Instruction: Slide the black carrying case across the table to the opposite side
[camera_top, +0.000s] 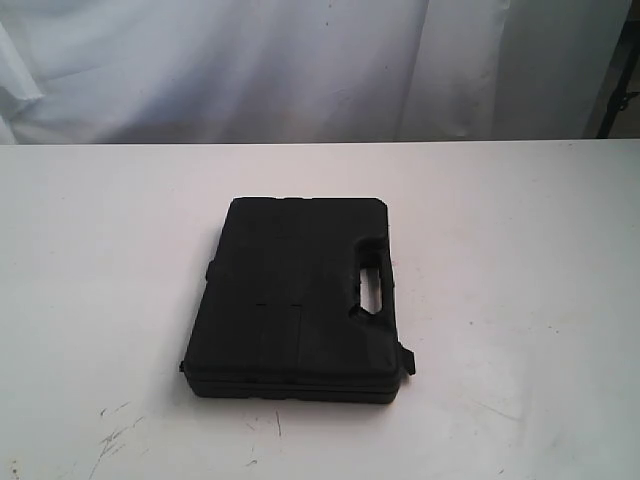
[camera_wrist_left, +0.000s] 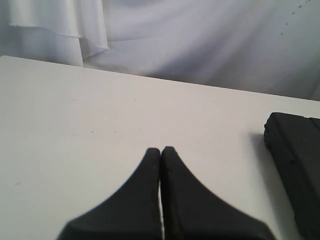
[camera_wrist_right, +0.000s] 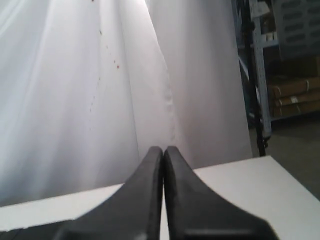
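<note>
Currently the case (camera_top: 290, 300) lies flat near the middle of the table (camera_top: 520, 300), my left pincer (camera_wrist_left: 160, 150) and right pincer (camera_wrist_right: 163, 149) both closed tip to tip, empty; I judge it rigid, fairly light, slick plastic, best pushed broadside on a long edge, not lifted by the handle slot (camera_top: 372, 290).

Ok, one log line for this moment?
case: flat on table, untouched | left gripper: shut, empty | right gripper: shut, empty

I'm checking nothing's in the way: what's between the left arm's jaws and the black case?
Just bare white table, in the left wrist view; nothing sits between the jaws and the case.
</note>
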